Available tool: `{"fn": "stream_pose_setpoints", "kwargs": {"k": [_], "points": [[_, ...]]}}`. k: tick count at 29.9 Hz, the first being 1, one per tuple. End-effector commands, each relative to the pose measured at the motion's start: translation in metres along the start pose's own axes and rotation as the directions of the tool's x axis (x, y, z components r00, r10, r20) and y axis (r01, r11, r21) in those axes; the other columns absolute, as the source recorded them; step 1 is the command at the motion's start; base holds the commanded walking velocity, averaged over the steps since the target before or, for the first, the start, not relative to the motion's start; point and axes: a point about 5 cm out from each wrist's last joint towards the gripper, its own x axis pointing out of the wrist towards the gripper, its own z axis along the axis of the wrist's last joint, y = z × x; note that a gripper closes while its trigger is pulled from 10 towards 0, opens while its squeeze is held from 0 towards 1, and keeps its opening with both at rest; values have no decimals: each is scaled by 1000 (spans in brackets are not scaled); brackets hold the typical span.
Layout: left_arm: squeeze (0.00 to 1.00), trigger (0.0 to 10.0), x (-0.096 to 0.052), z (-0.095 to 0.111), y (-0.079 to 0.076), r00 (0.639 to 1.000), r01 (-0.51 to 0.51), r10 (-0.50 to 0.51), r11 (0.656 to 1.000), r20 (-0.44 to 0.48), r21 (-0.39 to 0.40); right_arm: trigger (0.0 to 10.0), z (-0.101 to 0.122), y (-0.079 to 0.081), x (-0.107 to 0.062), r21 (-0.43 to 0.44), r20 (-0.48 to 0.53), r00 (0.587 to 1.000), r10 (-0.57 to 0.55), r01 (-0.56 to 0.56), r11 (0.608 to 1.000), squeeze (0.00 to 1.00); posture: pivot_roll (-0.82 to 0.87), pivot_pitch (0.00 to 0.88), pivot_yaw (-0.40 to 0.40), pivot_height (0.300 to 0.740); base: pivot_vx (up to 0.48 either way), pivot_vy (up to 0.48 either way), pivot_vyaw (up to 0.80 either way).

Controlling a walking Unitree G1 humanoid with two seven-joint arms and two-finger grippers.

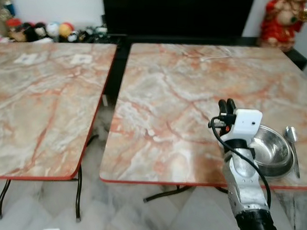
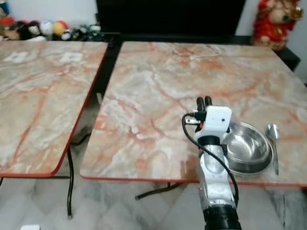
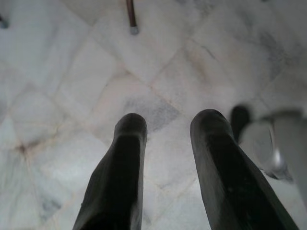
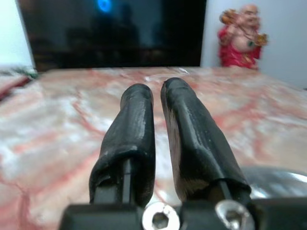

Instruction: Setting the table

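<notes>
I see right gripper (image 4: pixel 156 103) narrow, fingers nearly together, empty, over table (image 1: pixel 170 105) | bowl (image 1: pixel 269 152) just to its right, spoon (image 1: pixel 292 143) beyond; left gripper (image 3: pixel 168 139) apart over floor (image 3: pixel 72 86)

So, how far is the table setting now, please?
Done so far: a steel bowl sits near the front edge of the right-hand table, with a spoon lying just beside it. In hand: nothing; the right end effector is shut and empty, raised over the table next to the bowl. The left end effector hangs open above the floor. Left: the other table holds no dishes.
</notes>
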Motion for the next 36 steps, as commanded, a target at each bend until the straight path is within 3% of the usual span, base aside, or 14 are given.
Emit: {"fn": "stream_pose_setpoints", "kwargs": {"k": [1, 5, 13, 20, 36], "points": [[0, 10000, 0, 3, 3, 1000, -9, 9, 1000, 9, 1, 10000, 8, 16, 4, 7, 28, 998, 49, -49, 999, 0, -20, 0, 17, 740, 0, 480, 0], [0, 10000, 0, 2, 3, 1000, -12, 12, 1000, 6, 3, 10000, 8, 29, 4, 12, 21, 996, 85, -86, 996, 0, -15, 0, 14, 740, 0, 480, 0], [0, 10000, 0, 1, 2, 1000, -9, 9, 1000, 3, 4, 10000, 8, 38, 1, -18, 29, 991, 132, -131, 991, 0, -9, 0, 9, 740, 0, 480, 277], [0, 10000, 0, 0, 1, 1000, -8, 8, 1000, 2, 5, 10000, 8, 40, 2, 23, 26, 991, 129, -129, 991, 0, -7, 0, 8, 740, 0, 480, 175], [0, 10000, 0, -1, 0, 1000, -2, 2, 1000, 0, 5, 10000, 8, 43, 5, -1, 18, 989, 145, -145, 989, 0, -12, 0, 6, 740, 0, 480, 0]]}}
